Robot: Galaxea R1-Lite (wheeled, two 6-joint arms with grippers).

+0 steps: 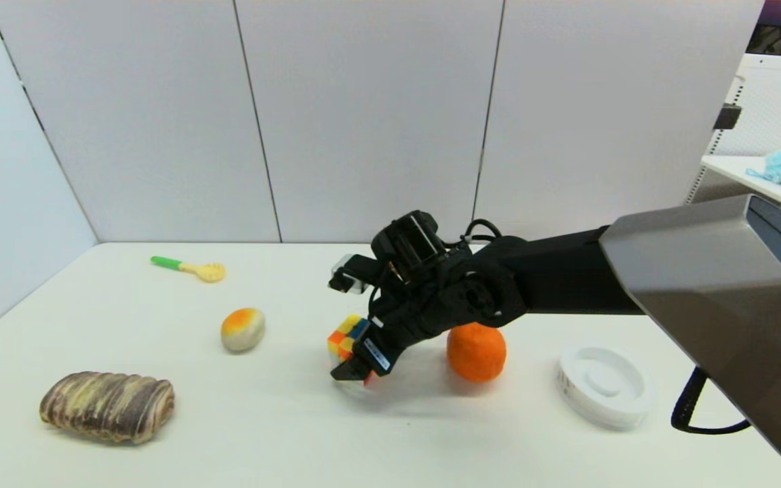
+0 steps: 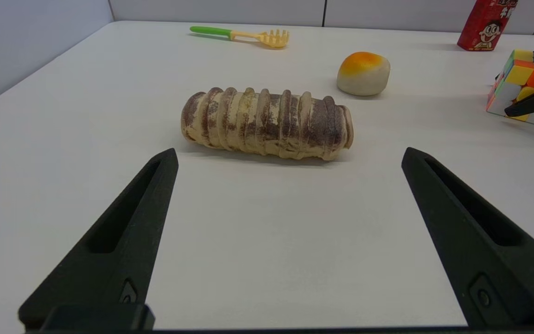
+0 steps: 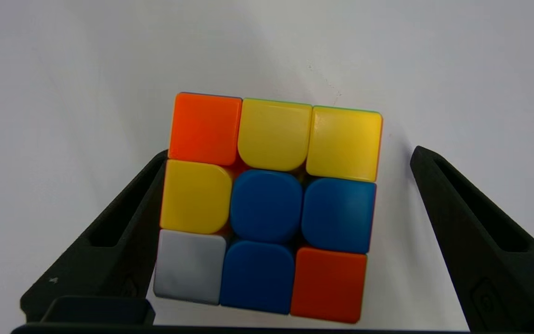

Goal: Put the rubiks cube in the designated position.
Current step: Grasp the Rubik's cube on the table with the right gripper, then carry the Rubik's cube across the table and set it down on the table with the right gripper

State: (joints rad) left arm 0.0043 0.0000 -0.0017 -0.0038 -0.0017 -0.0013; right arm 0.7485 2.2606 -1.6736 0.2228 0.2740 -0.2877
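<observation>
Item: small scrambled rubiks cube (image 3: pixel 267 204) of yellow, orange and blue tiles, at mid-table just beside a round orange fruit (image 1: pixel 476 351).

Right gripper (image 1: pixel 356 362): over the cube, jaws wide; one finger at a cube face, the other clear. No grip shown.

Step, judged: at the cube, either about to grasp or just releasing; cannot tell which.

Left gripper (image 2: pixel 288 155): parked low, jaws wide, empty.

Surface: plain white table (image 1: pixel 282 420), unmarked, backed by white wall panels (image 1: pixel 363 115).

Rubiks cube (image 3: pixel 267 204) top face: blue centre, yellow, orange, red, white tiles; brown-striped bread (image 1: pixel 107 405); green-handled yellow fork (image 1: pixel 190 268).
</observation>
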